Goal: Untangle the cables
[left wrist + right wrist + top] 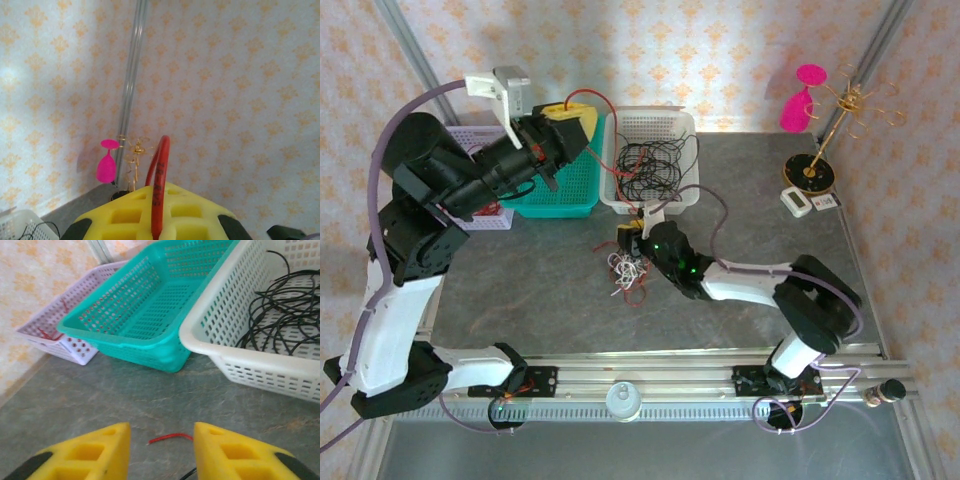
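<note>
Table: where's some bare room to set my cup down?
Free: between white basket and gold stand; also the near-left stretch beside the cable clump. Crowded: the back-left baskets, and the middle under the right arm.

From high above the near edge, the top camera looks down over the whole tabletop [750, 290]; the left wrist camera, raised, faces the far wall [225, 75], sharing the pink goblet [106, 167], while the right wrist camera sits low, close to the teal basket [150, 315] and white basket [225, 320] seen from overhead.
</note>
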### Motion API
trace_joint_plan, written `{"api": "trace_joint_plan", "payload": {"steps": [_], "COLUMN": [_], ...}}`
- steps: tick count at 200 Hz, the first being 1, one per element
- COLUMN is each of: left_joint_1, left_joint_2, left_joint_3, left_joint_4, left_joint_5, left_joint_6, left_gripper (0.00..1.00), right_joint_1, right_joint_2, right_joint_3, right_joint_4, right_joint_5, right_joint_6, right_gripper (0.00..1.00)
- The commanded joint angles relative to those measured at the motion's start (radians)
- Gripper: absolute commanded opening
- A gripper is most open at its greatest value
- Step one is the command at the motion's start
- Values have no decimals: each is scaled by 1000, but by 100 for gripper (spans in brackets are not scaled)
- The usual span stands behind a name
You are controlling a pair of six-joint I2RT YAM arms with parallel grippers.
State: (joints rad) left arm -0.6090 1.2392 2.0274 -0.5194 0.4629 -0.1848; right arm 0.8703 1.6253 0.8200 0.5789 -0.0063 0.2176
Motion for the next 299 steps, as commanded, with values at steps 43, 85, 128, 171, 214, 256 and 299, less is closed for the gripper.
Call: {"api": "trace_joint_plan", "payload": {"steps": [43,85,128,171,214,256,299], "left_joint_1": [-3,-4,-3,-3,-3,-3,-3], "left_joint_2": [9,-1,-85,-259,-474,-583,-524], "left_joint_3": [117,124,-31,-334,-668,-888,-993], "left_joint_4": [19,40,35,-4,-91,-235,-360], "left_joint_5": [-105,-294,-412,-529,-757,-944,-1033], "left_joint_6": [72,144,160,121,25,-151,-316], "left_gripper": [0,0,0,0,0,0,49], "right_joint_1": [-61,-71,-73,-73,-72,-74,-74], "right_joint_2": [54,-62,-251,-372,-392,-368,-354], "right_joint_3": [-122,-103,-71,37,157,309,342], "right_joint_4": [136,-20,-201,-365,-440,-518,-567], "right_joint_5": [66,137,238,289,312,297,208], "right_joint_6": [126,69,-30,-135,-191,-235,-208], "right_gripper": [23,11,5,0,0,0,0]}}
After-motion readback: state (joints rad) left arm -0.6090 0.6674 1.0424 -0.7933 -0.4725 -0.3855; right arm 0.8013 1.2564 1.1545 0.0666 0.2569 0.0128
